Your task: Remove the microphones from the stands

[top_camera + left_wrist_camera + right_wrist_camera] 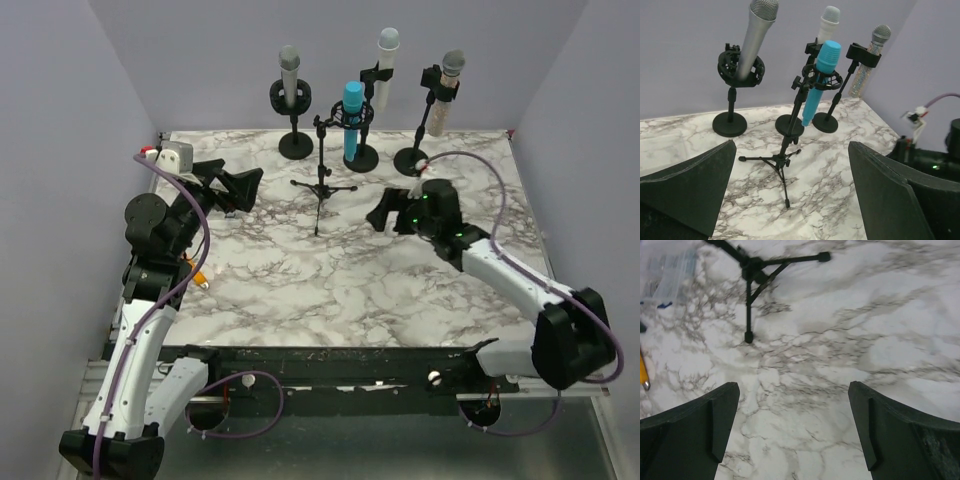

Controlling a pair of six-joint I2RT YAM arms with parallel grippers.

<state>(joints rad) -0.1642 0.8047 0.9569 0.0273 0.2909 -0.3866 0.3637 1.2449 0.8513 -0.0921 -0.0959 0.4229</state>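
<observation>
Four microphones stand in holders at the back of the marble table [300, 270]. A blue microphone [352, 120] sits in a shock mount on a black tripod stand [321, 185]. A silver one [290, 72], a white one [386, 55] and a glittery one [447, 90] are on round-base stands. In the left wrist view the blue microphone [820, 80] is ahead, above the tripod [782, 160]. My left gripper [240, 188] [790, 150] is open and empty, left of the tripod. My right gripper [385, 210] [792, 390] is open and empty, right of it, over bare marble.
An orange-yellow pencil-like tool [200, 278] lies near the left arm's base and shows in the right wrist view [644, 372]. A clear plastic item [667, 270] lies at the table's left. Lilac walls close in the back and both sides.
</observation>
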